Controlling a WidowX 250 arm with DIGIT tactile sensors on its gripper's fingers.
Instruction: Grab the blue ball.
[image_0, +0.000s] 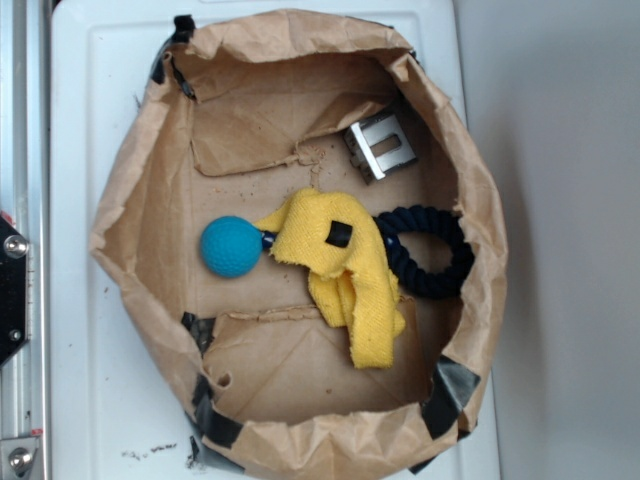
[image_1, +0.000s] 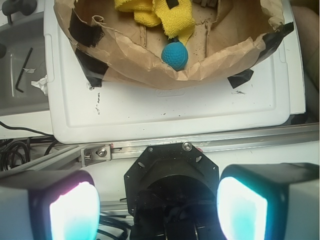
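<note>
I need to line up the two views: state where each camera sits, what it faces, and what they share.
Exterior: overhead, looking straight down into the paper bag; no arm visible.
Wrist: mounted behind the open gripper, facing across the white tray toward the bag; both fingers show.
Shared: blue ball, yellow cloth, bag.

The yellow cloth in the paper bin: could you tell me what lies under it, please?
The yellow cloth covers part of the dark navy rope ring, whose end emerges beside the blue ball. Anything else beneath is hidden.
</note>
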